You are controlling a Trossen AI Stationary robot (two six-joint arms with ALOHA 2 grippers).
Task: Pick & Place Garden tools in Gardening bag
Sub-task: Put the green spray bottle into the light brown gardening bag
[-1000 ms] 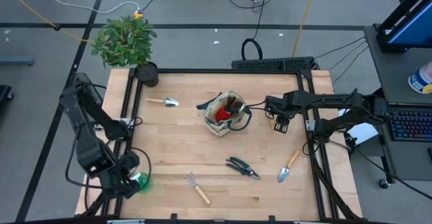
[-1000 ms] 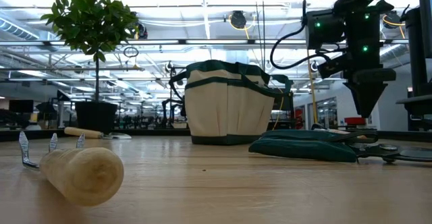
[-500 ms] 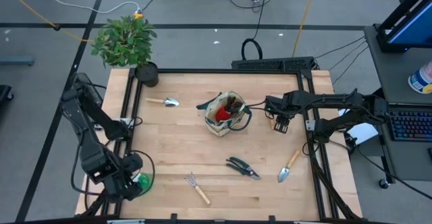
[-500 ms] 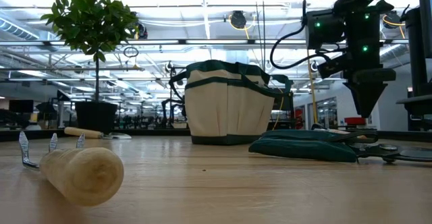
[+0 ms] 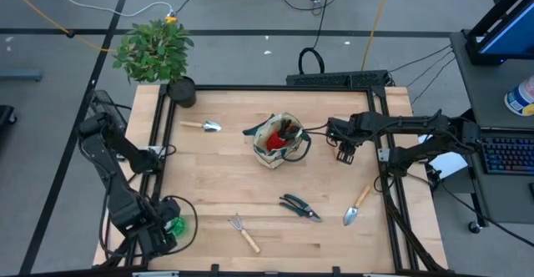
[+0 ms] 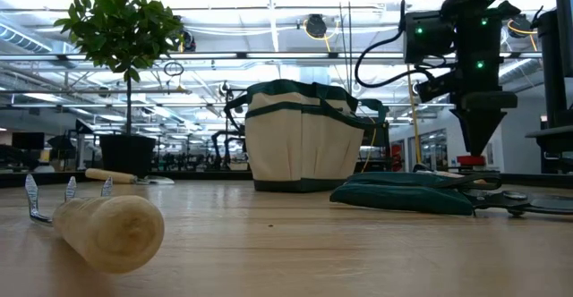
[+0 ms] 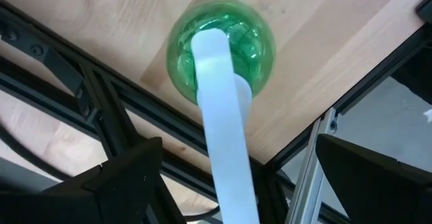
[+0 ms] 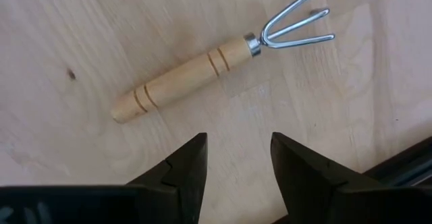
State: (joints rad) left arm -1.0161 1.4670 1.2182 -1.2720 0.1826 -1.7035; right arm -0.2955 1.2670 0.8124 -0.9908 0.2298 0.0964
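— What has changed in the last second?

— The left arm has come down a little near the table's (image 5: pixel 217 168) left edge. The left gripper (image 5: pixel 160 234) now hangs over the sprayer (image 5: pixel 176 225), which stands in the left corner on the edge away from the potted plant (image 5: pixel 154 50). Its fingers (image 7: pixel 131 177) are spread wide, with the sprayer's white top (image 7: pixel 219 116) rising between them, untouched.

— And the right?

— The right gripper (image 5: pixel 344 152) has barely shifted. It hovers near the right edge, jaws parted only a little and holding nothing, above a wooden-handled rake (image 8: pixel 182 82).

— So for the task?

— The sprayer looks like the next pick.

— What is in the gardening bag (image 5: pixel 278 140)?

— It stands mid-table, toward the plant's edge. Red and dark items show inside, probably the gloves. Two trowels (image 5: pixel 203 126) (image 5: pixel 357 206), the shears (image 5: pixel 299 207) and another rake (image 5: pixel 244 232) lie outside.
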